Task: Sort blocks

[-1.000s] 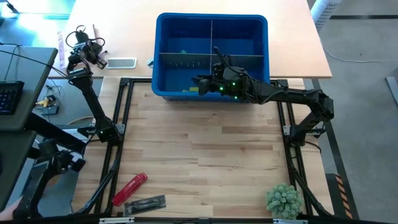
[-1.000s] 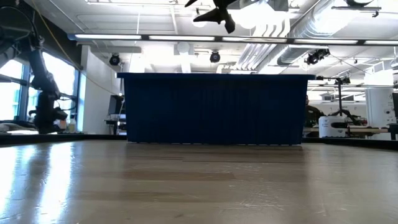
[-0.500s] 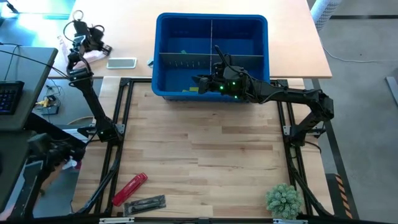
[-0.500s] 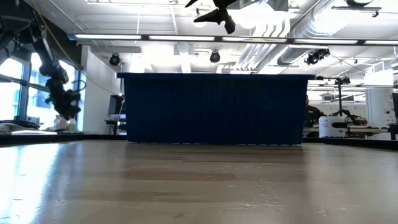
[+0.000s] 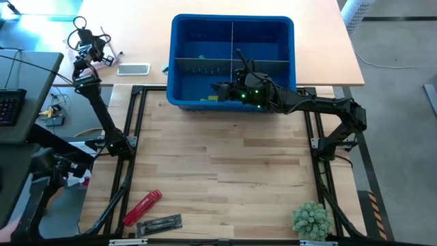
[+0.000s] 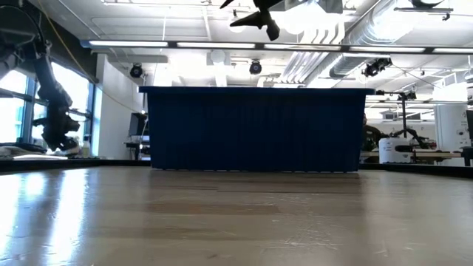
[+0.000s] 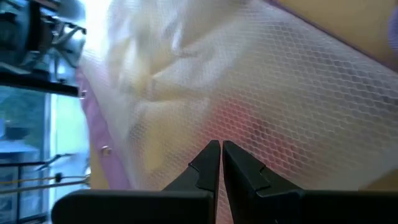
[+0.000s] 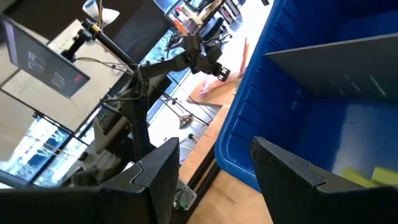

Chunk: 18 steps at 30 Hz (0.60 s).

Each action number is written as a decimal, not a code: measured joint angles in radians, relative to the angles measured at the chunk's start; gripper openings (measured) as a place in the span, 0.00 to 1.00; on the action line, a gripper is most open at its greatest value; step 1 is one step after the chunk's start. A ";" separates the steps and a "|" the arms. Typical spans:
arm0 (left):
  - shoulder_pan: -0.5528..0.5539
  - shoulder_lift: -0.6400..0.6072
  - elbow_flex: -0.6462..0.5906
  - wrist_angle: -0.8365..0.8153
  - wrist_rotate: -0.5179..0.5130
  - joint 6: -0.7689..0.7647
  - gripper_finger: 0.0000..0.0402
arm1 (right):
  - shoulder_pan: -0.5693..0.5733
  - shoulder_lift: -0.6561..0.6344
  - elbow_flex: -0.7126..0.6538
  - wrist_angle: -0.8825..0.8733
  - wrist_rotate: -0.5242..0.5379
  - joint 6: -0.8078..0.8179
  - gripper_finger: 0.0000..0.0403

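The left arm is reaching up and away from its base toward the far left corner of the counter, bent at the elbow, with its wrist turned outward. The left pincer (image 5: 87,46) is sitting there with its two dark fingers (image 7: 208,163) pressed together, tips meeting. The right arm is stretching leftward across the far side, forearm nearly level. The right pincer (image 5: 222,89) is hanging with its fingers (image 8: 158,171) standing well apart, gripping nothing.
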 joint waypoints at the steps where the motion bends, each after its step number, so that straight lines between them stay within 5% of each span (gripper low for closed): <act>1: -0.004 0.004 0.000 0.010 -0.011 0.002 0.00 | 0.000 0.000 0.000 -0.001 0.000 0.017 0.46; 11: -0.023 0.059 0.002 -0.032 -0.016 -0.037 0.00 | 0.000 0.000 0.000 0.000 -0.002 0.111 0.46; 18: -0.058 0.047 0.002 -0.102 0.161 0.020 0.00 | 0.000 0.000 0.000 0.000 0.001 0.103 0.46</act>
